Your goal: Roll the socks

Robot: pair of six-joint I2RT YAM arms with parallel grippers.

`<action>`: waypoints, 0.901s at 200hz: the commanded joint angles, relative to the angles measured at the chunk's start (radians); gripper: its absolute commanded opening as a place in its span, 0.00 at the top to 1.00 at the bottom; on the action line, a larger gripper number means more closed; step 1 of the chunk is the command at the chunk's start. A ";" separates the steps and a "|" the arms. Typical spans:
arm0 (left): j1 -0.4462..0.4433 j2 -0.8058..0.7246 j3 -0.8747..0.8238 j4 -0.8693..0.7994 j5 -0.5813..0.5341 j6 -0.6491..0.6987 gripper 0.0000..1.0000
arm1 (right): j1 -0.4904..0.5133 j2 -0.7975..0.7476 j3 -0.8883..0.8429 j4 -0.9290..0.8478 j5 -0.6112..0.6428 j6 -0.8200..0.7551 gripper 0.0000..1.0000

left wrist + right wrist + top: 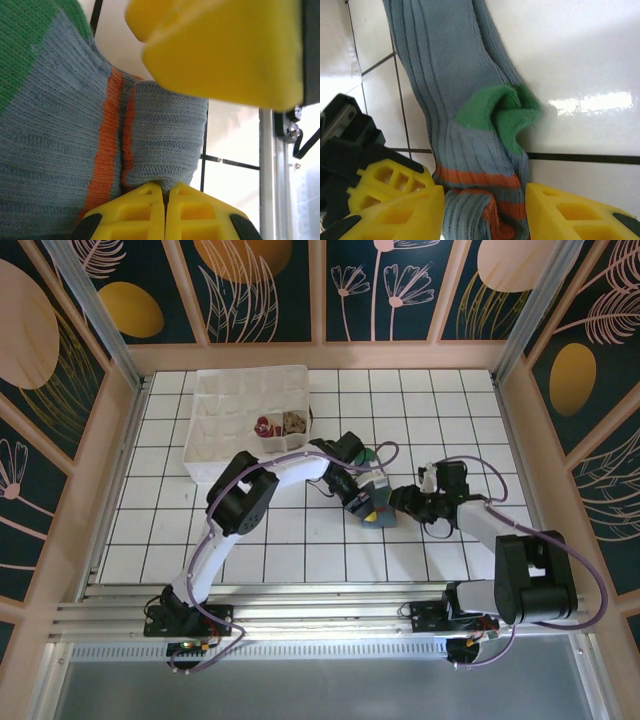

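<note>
Top view: blue-grey sock (378, 498) lies near table (300, 550) centre, its green toe toward 12 o'clock.

Left claw (357, 502) comes in from 9 o'clock. Its wrist view shows the fingers pressed together (164, 189), a fold of the ribbed cuff (orange stripe alongside) pinched at the tips.

Right claw (397, 502) comes in from 3 o'clock, jaws apart (485, 195), straddling the orange-striped end without clamping it.

White divided tray (205, 455) sits at 10 o'clock. Red-toed sock (264, 425) and argyle sock (293, 422) are bundled in adjoining compartments.
</note>
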 commanded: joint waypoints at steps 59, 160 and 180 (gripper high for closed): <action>0.004 0.109 -0.008 -0.032 -0.138 -0.136 1.00 | 0.064 0.147 0.007 -0.034 0.083 0.037 0.59; -0.086 -0.552 -0.696 0.775 -0.646 0.170 0.73 | 0.074 0.268 0.049 -0.113 0.117 0.026 0.92; -0.159 -0.577 -0.760 0.849 -0.768 0.256 0.71 | 0.076 0.279 0.055 -0.120 0.115 0.025 0.93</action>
